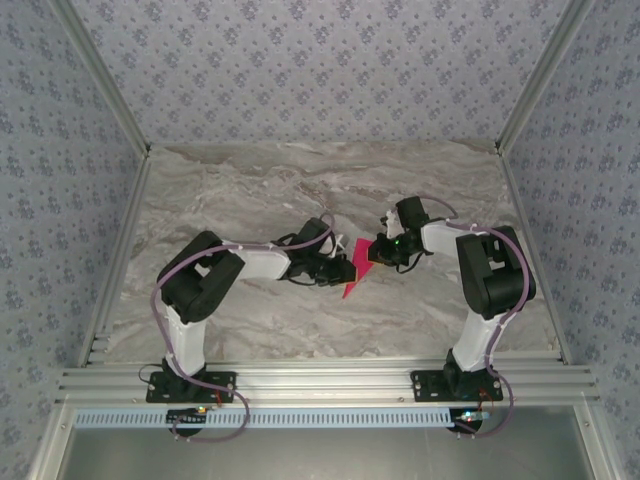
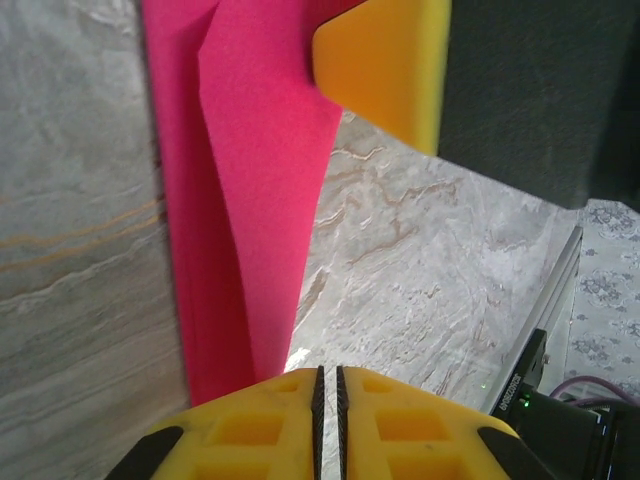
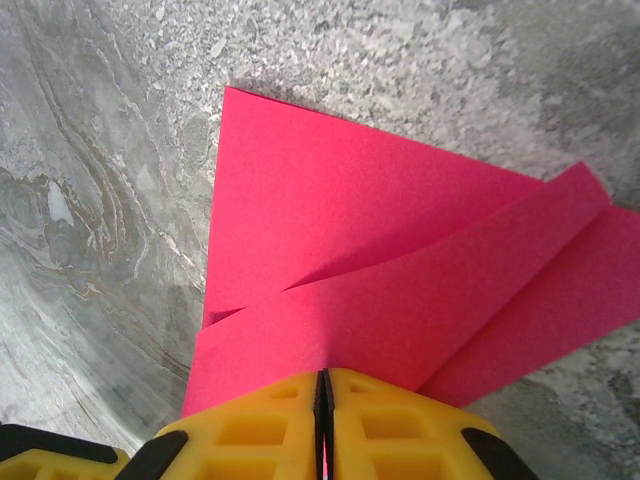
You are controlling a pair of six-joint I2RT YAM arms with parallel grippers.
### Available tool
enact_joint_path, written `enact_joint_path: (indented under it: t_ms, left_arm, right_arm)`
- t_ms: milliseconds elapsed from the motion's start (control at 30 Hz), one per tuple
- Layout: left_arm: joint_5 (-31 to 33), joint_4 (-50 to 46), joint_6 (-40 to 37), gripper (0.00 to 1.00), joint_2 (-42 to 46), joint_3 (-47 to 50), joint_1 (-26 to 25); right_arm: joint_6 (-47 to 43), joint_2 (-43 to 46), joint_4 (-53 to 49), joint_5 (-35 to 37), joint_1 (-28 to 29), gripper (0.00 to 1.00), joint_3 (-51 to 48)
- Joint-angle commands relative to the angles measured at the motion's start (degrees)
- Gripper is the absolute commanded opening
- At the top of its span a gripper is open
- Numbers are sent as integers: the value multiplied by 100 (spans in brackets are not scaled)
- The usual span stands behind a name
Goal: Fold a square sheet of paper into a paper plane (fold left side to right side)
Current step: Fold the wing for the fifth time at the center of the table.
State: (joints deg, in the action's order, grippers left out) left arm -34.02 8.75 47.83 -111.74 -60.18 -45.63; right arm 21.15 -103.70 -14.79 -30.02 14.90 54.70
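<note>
At table (image 1: 250, 190) centre sits the creased paper (image 1: 357, 268). My right gripper (image 3: 323, 385), at its 3 o'clock, is pinched onto it; my left gripper (image 2: 328, 385), at 9 o'clock, looks closed, grip unclear. Uneven pulling could tear it.

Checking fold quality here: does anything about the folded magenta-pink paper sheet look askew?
Yes. The folded magenta-pink paper sheet, held in the right gripper, has a diagonal flap whose corner juts past the triangle's edge, so its layers look misaligned.
</note>
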Motion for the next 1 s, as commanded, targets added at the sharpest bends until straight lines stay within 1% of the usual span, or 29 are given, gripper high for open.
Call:
enact_joint_path:
  t_ms: [0,200,300,433,600,767,967]
  left_arm:
    - [48,-272,-181,14,-10,-219,19]
    - [500,-925,-496,15,-328,-482,-84]
    - [704,-1148,-536,15,-432,-534,-169]
    - [945,-1262,-463,11,-519,-453,-281]
    - [1170,-1462,-467,10,-559,-422,-392]
    - [1374,-1719,-475,10,-596,-499,-471]
    - [1588,-2129,-531,9,-656,-667,-515]
  right_arm:
    - [-15,-47,-418,260,58,13,-45]
    - [48,75,-329,126,52,13,-50]
    - [118,331,-204,102,38,13,-90]
    - [158,811,-187,161,19,12,-186]
    - [355,1214,-5,44,87,10,-522]
    - [542,981,251,49,319,10,-611]
    - [549,511,294,178,556,10,-350]
